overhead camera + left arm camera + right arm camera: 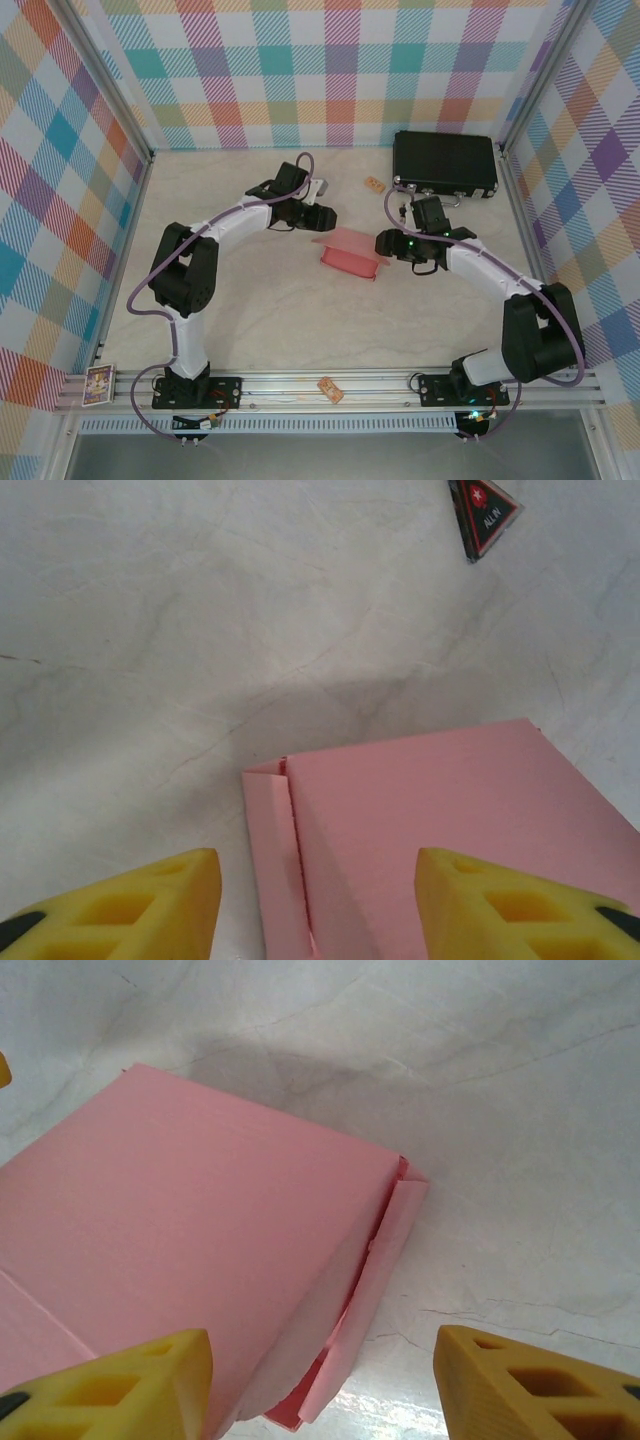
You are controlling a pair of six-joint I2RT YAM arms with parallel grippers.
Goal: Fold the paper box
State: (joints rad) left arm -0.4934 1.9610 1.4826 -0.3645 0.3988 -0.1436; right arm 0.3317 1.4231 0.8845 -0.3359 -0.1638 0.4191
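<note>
At the centre of the top view lies the paper box [351, 254], a pale pink panel over a darker pink strip, on the marbled table [270, 320]. In the left wrist view it fills the lower right, with a narrow flap folded along its left edge. In the right wrist view it fills the left, with a loose flap at its right edge.

The left gripper [315, 880] stands spread apart, its yellow fingers [160, 895] either side of the box's flapped corner. The right gripper [320, 1360] is spread likewise over the opposite end; whether either touches the box cannot be told.

A black case [445, 163] sits at the upper right. A dark triangular card [485, 510] lies apart from the box.
</note>
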